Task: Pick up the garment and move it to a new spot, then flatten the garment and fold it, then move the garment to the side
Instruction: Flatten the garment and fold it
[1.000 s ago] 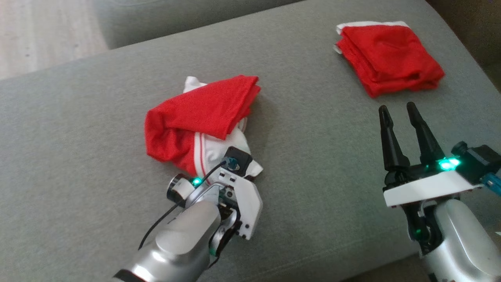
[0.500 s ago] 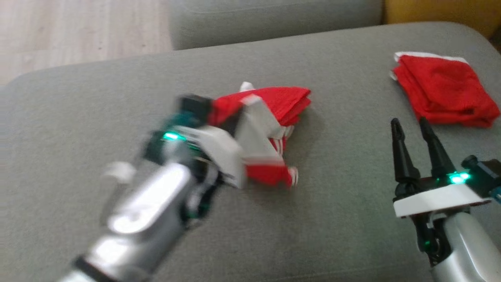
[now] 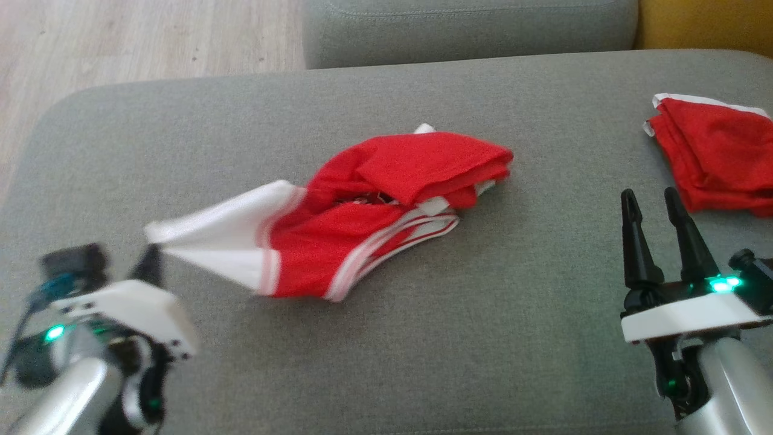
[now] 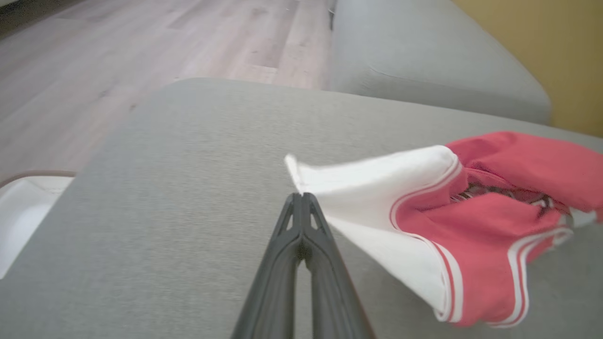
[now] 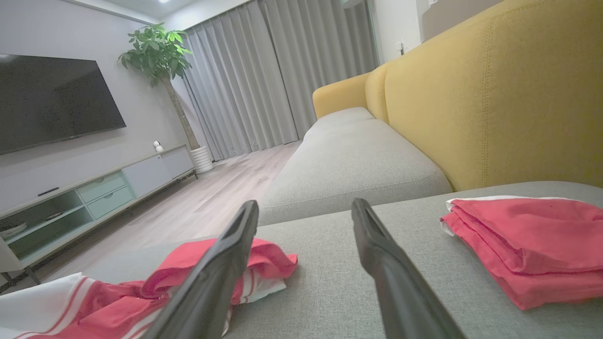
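The garment (image 3: 374, 205) is red with white trim and lies crumpled mid-cushion, one white corner pulled out to the left and lifted. My left gripper (image 3: 151, 257) is at the lower left, shut on that white corner. In the left wrist view, the closed fingertips of the left gripper (image 4: 301, 195) meet the tip of the white corner of the garment (image 4: 471, 221). My right gripper (image 3: 649, 196) hovers open at the lower right, well apart from the garment, with nothing between its fingers. In the right wrist view the garment (image 5: 264, 263) shows behind the right gripper (image 5: 304, 205).
A second red garment (image 3: 712, 151), folded, lies at the far right of the grey sofa cushion (image 3: 483, 338). Wooden floor (image 3: 121, 42) lies beyond the cushion's left edge. Behind stand another grey seat (image 5: 348, 160) and the yellow backrest (image 5: 494, 94).
The head camera has turned. My left gripper has pulled away to the left with the garment's white corner, drawing the bundle open and longer. The right gripper has shifted slightly.
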`<state>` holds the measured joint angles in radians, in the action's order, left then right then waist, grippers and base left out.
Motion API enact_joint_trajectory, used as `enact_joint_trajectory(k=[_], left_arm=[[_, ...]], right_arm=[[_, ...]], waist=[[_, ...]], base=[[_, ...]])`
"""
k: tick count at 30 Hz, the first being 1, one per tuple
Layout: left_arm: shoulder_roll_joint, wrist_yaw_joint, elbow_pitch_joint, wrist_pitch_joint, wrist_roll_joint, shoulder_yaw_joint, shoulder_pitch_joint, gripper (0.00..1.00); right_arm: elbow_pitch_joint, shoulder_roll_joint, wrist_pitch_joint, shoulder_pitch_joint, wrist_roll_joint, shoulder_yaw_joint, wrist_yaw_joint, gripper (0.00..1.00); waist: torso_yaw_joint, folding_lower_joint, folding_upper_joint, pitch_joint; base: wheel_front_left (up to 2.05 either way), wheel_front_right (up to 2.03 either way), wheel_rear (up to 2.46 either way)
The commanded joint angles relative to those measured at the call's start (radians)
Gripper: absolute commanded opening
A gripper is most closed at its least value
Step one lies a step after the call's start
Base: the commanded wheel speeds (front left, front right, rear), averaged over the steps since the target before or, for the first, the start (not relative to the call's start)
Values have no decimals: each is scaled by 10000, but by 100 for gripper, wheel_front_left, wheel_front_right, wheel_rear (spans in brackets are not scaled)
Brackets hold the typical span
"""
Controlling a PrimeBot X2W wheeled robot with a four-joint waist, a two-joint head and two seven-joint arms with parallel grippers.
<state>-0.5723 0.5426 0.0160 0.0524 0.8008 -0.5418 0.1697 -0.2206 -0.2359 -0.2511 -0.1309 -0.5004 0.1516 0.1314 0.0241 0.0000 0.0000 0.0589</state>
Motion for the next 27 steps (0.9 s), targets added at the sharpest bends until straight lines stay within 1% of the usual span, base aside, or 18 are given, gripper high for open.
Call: enact_joint_trajectory(k=[1,3,4,5,9,10,11,14,17,23,27], left_arm=[[-426,136,157,-396,139,891,372,0],[-673,171,-263,-802,72,1192,141,0],[-607,141,-401,-1055,152,1384,125,0],[-607,141,-401,-1055,152,1384,125,0],[-564,-195,-1457,-1321,221,1445,225,0],[-569,-279,-1751,-1231,147,1282,284,69],[-470,-379,-1879,-1329,99,1210,408,100],[-43,-663,-1902,-1678,20,973,611,100],[251,-804,-1568,-2003,-143,744,697,100],[854,-568,-424,-2633,-733,287,661,100],[1329,-522,-271,-2839,-1129,-150,651,100]], right_arm=[[380,-227,-106,-217,-9,108,-7,100],[366,-280,-106,-225,-23,122,-7,100],[353,-306,-106,-225,-33,119,-7,100],[353,-306,-106,-225,-33,119,-7,100],[290,-363,-43,-257,-64,255,-7,100],[272,-357,-29,-282,-68,314,-7,100],[257,-344,-17,-307,-68,366,-7,100],[217,-295,-18,-341,-90,461,-7,100],[157,-271,-25,-291,-112,515,-7,100],[58,-234,-36,-206,-166,593,-7,100],[61,-258,-36,-257,-201,726,-7,100]], waist=[[28,0,0,33],[51,0,0,65],[80,0,0,77],[80,0,0,77],[145,0,0,88],[140,0,0,77],[126,0,0,64],[77,0,0,-25],[17,0,0,-118],[-180,0,0,-147],[-294,0,0,-42]], base=[[0,0,0],[0,0,0],[0,0,0],[0,0,0],[0,0,0],[0,0,0],[0,0,0],[0,0,0],[0,0,0],[0,0,0],[0,0,0]])
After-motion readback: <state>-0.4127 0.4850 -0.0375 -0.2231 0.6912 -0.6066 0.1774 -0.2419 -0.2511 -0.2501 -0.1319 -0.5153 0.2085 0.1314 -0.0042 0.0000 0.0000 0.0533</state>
